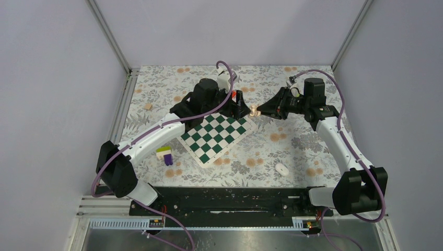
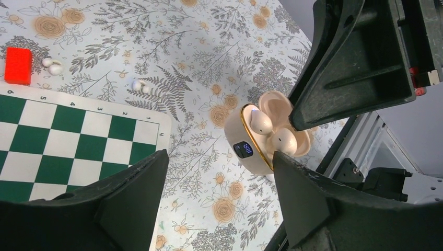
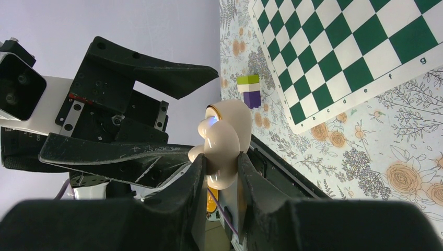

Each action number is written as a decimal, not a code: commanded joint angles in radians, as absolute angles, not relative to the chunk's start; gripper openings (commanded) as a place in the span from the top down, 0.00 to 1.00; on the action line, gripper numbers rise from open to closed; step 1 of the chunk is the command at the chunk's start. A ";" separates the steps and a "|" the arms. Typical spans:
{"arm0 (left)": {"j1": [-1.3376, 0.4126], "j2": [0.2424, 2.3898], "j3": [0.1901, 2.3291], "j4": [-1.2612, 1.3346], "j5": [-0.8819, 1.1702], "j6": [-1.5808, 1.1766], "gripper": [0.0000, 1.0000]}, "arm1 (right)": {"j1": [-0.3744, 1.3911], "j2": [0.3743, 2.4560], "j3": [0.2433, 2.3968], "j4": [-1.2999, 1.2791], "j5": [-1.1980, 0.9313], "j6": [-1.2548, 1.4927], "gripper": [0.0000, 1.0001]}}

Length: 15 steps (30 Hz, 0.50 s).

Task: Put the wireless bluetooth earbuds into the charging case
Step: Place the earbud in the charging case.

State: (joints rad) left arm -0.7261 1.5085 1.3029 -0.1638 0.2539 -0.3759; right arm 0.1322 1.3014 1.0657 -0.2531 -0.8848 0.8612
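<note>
Gripping the case between the right fingers, closed on its lid, which is standing open, just beside the far corner of the chessboard. Holding the left fingers wide open, near the case but apart from it. Showing two pale glossy rounded shapes inside the open case; not possible to tell if these are seated pieces or only moulded parts. Lying on the tabletop past the chessboard edge: two small white earbuds, one just beside a red block, the other near it, both well apart from the case.
</note>
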 commanded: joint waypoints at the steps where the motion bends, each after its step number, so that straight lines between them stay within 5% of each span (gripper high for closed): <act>1: -0.720 1.498 1.342 -0.113 0.216 -0.392 0.26 | 0.140 1.262 1.089 -0.230 -0.930 0.852 1.00; 15: -0.720 1.455 1.337 -0.095 0.199 -0.424 0.28 | 0.140 1.258 1.094 -0.241 -0.930 0.845 1.00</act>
